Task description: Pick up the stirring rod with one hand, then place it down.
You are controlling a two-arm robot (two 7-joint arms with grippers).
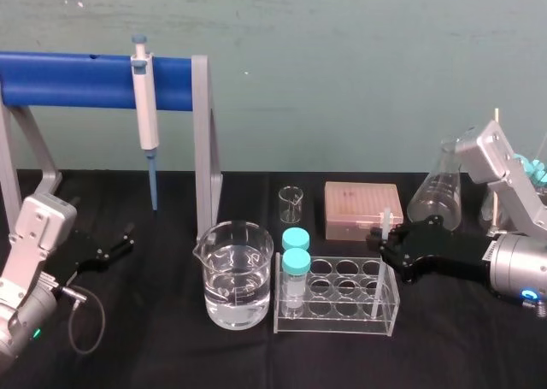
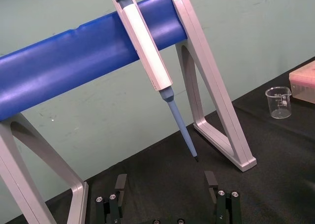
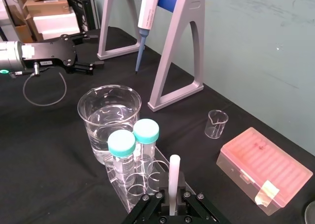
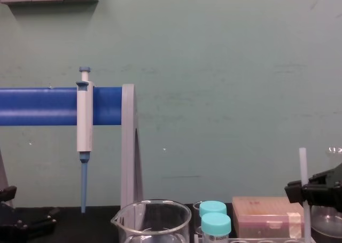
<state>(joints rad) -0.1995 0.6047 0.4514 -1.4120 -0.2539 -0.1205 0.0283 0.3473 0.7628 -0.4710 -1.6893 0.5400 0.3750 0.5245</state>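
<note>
**Right gripper clamped on the rod at the rack**

My right gripper [image 1: 383, 245] comes in from the right, low over the black table [image 1: 171, 355], with its jaws closed tight on the rod [image 1: 385, 221]. The rod stands upright. Its top pokes above my jaws, and its lower part runs down into the right end of the rack [image 1: 338, 325]. I can't tell if the tip touches the rack floor. The right wrist view has the same grasp, the rod [image 3: 174, 172] pinched in the right gripper [image 3: 173, 198]. In the chest view the rod [image 4: 303, 163] rises straight above the right gripper [image 4: 305, 192].

My left gripper [image 1: 120, 244] sits parked at the far left near the table, released, jaws spread wide, well apart from the rod. The left wrist view shows the gap in the left gripper [image 2: 165, 194].

Two teal-capped tubes [image 1: 296, 261] stand in the rack's left end. The beaker [image 1: 237, 278], partly filled with water, is just beside the rack on its left.

Behind the rack are a small beaker [image 1: 291, 203] and a pink box [image 1: 363, 209]. A flask [image 1: 436, 192] stands further right.

Farthest back, the pipette [image 1: 145, 107] hangs tip down on the blue stand [image 1: 77, 79], against the green wall [image 1: 342, 47]
</note>
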